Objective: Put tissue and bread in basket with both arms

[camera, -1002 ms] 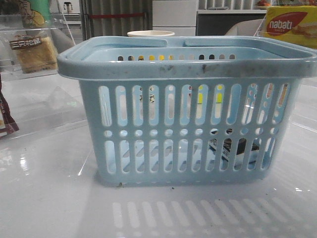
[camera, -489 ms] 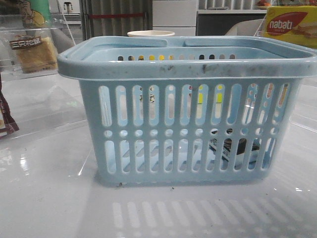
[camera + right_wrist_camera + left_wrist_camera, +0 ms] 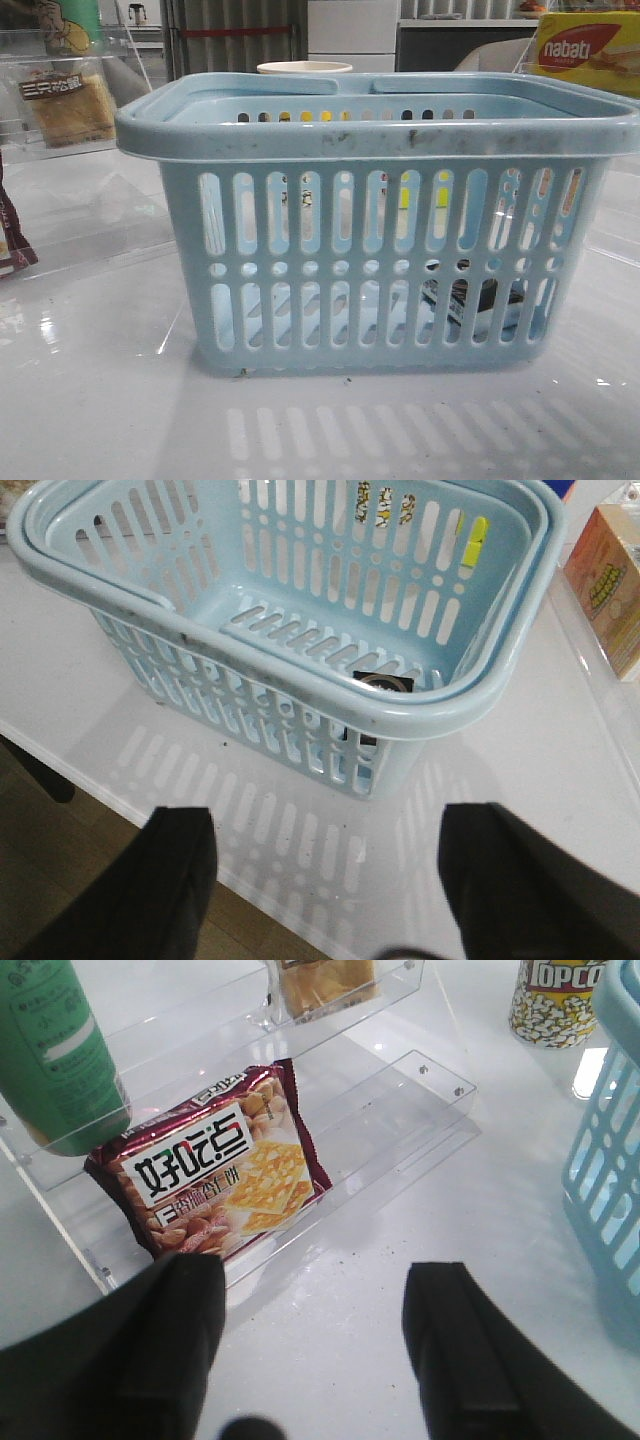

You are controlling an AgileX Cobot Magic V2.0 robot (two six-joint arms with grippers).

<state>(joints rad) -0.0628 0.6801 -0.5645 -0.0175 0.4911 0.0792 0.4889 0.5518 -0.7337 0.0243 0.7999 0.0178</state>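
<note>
Both hands spread and empty, the left hand [image 3: 315, 1345] should pinch the bread [image 3: 325, 982], ahead beyond the packet [image 3: 215, 1165], gently at its crinkly, slippery bag edge.

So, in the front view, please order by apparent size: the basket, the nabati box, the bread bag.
1. basket, by far the largest, though also nearest the camera.
2 and 3. nabati box and bread look similar; the box is cut off, so I cannot rank them.

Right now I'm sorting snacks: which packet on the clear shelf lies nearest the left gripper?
The dark red cracker packet on the lower tier; the bread sits farther back.
</note>
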